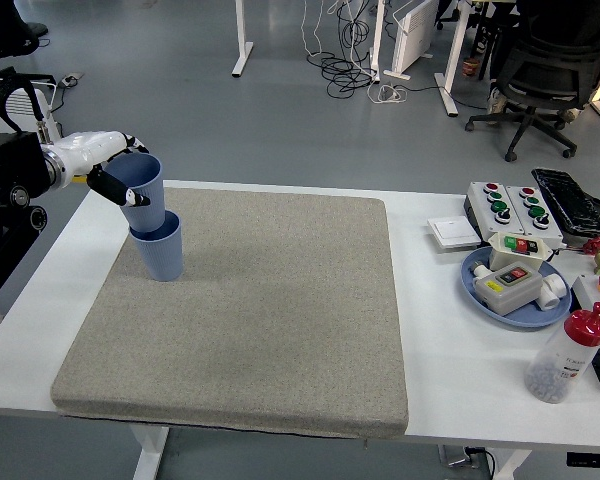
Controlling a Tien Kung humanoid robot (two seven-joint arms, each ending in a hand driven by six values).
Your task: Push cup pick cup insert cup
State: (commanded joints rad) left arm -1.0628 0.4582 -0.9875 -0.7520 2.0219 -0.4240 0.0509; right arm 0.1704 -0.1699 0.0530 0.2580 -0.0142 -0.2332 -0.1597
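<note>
Inside lower cup, upper cup's base.

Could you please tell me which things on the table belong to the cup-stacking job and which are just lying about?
Part of the job:
- upper blue cup, held tilted by the left hand
- lower blue cup, standing on the grey mat

Just lying about:
- button boxes
- blue plate with a switch box
- red-capped bottle
- white wall switch
</note>
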